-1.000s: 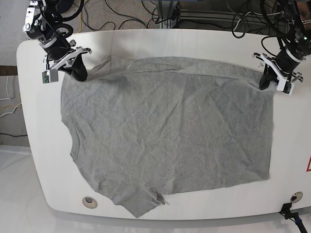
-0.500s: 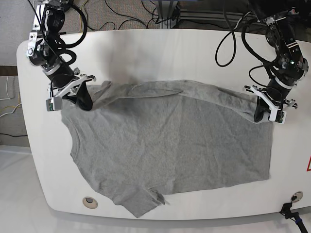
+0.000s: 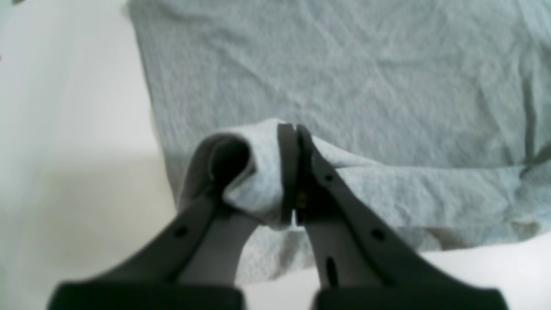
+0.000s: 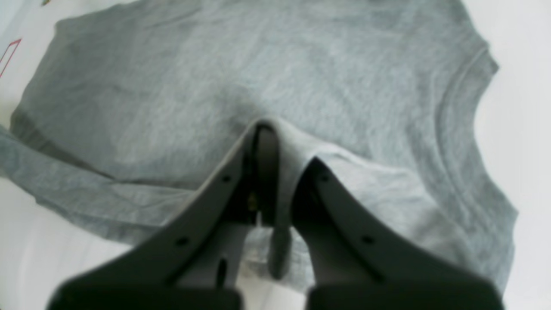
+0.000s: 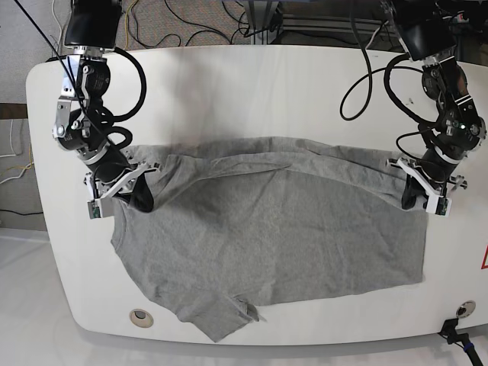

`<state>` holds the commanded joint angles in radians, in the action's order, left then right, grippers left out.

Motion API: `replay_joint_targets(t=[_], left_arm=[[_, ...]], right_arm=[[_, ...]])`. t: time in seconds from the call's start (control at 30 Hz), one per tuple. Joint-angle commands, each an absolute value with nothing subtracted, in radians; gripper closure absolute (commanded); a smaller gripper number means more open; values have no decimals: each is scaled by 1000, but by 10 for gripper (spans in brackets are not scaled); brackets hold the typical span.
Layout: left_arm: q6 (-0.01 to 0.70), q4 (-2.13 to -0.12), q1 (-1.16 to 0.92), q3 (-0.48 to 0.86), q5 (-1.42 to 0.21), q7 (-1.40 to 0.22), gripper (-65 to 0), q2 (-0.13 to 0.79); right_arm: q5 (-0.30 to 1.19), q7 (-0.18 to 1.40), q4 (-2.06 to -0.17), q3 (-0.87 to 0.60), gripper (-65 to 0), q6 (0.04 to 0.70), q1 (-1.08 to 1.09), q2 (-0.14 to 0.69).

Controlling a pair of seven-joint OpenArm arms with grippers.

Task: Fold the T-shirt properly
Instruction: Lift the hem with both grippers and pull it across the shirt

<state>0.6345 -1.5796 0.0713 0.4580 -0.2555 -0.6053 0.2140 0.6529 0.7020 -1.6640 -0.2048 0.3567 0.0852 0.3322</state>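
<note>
Both grippers, left (image 5: 412, 197) n right (image 5: 140, 197), are pinching the far edge of the tee (image 5: 252, 236) closed-up, w/ it lying on the white table (image 5: 229, 84). Fold's only partway imo: far strip's doubling over, near side's still needing folding, sleeve bit's sticking out.
</note>
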Motion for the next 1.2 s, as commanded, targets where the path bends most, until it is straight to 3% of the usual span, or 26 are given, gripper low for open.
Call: replay_joint_targets(t=[0.37, 0.53, 0.9, 1.2], left_arm=[[633, -1492, 108, 455, -105, -598, 0, 213], [633, -1400, 122, 458, -42, -489, 0, 213], [634, -1330, 139, 456, -35, -427, 0, 234], [638, -1277, 159, 455, -35, -421, 0, 286]], right_arm=[[552, 638, -1442, -150, 0, 384, 225, 329], [495, 604, -1392, -150, 0, 384, 234, 311], [377, 483, -1277, -153, 0, 384, 262, 291], [371, 463, -1208, -153, 0, 383, 306, 291]])
